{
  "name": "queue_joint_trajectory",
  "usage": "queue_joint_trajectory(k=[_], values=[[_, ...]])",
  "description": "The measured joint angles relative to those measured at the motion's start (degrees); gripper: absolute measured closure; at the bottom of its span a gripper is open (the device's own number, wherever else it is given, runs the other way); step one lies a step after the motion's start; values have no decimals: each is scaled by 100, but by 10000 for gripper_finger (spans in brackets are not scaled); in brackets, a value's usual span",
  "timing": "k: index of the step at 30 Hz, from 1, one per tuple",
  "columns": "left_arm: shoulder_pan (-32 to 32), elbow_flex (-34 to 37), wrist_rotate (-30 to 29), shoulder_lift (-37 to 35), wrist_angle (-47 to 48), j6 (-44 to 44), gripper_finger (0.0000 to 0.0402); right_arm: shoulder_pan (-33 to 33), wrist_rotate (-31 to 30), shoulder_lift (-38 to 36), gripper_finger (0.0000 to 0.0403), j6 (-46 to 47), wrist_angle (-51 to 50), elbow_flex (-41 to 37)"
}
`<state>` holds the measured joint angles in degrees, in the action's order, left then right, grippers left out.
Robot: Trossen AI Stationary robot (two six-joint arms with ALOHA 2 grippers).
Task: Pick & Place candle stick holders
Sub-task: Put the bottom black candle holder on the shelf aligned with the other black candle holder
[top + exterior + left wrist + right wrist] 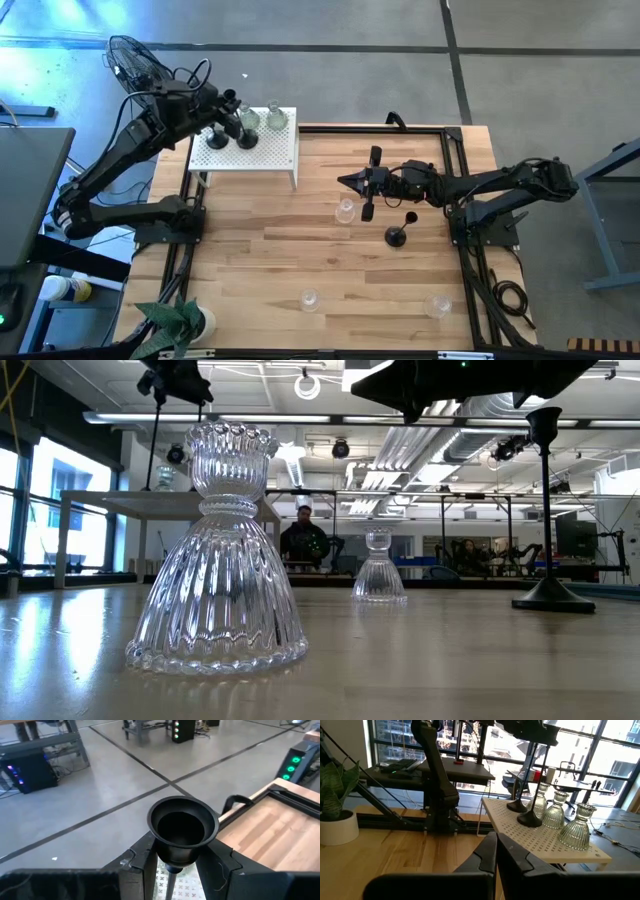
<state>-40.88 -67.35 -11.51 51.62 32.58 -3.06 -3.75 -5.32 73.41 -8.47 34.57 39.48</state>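
The left gripper (pixel 175 865) is part open around a black holder (pixel 182 832), just under its cup. Right below the fingers is the white stand (pixel 275 155), where other holders wait. I think it is picking this one up; next it must close, then lift straight. The right gripper (pixel 352 181) hangs pressed together, with a glass holder (pixel 345 211) just beside.

Five holders on perforated stand (pixel 262 152) (table's far-left), four more on table (pixel 330 260)
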Motion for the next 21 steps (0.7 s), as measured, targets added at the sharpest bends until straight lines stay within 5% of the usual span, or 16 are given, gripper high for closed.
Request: queue_joint_trajectory(k=[21], values=[[2, -236, 42, -97, 194, 266, 204, 0, 0, 0, 402, 0, -2, -2]])
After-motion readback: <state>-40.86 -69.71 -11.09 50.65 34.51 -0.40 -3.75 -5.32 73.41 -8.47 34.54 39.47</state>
